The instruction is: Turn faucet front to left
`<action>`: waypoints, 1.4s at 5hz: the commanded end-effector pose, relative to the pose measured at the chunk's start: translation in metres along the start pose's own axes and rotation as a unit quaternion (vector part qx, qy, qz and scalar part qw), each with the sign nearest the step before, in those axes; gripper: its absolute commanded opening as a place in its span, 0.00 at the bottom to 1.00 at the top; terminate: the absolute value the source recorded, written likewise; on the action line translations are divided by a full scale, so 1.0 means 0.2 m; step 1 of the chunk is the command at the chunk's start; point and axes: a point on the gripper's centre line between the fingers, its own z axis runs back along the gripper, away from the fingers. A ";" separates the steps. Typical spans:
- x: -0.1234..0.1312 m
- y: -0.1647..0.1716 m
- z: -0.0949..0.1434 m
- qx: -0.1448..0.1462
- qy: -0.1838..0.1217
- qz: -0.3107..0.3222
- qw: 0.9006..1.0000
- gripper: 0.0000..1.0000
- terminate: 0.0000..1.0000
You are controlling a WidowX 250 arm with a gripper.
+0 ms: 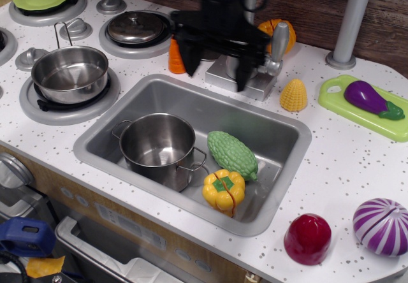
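The silver-grey faucet (278, 43) stands on its square base plate behind the sink (280, 162), with its side lever to the right and its spout tube rising out of the top of the frame. My black gripper (215, 71) hangs directly in front of the faucet body and hides most of it. It is motion-blurred. The jaws are wide open; one finger (187, 58) is left of the base plate and the other (243, 76) is in front of the body. It holds nothing.
In the sink lie a steel pot (158, 144), a green gourd (233, 154) and a yellow pepper (224, 189). A carrot (174, 57), corn (294, 95) and pumpkin (288, 36) flank the faucet. A grey pole (347, 21) and a cutting board with an eggplant (366, 98) are at right.
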 end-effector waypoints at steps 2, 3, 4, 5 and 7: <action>0.16 -0.10 0.17 -0.001 -0.099 -0.049 0.994 1.00 0.00; 0.22 -0.09 0.18 -0.004 -0.116 -0.075 0.990 1.00 0.00; 0.26 -0.07 0.18 -0.002 -0.123 -0.089 0.988 1.00 0.00; 0.31 -0.01 0.17 0.002 -0.131 -0.099 0.986 1.00 0.00; 0.34 0.14 0.13 0.008 -0.147 -0.122 0.982 1.00 0.00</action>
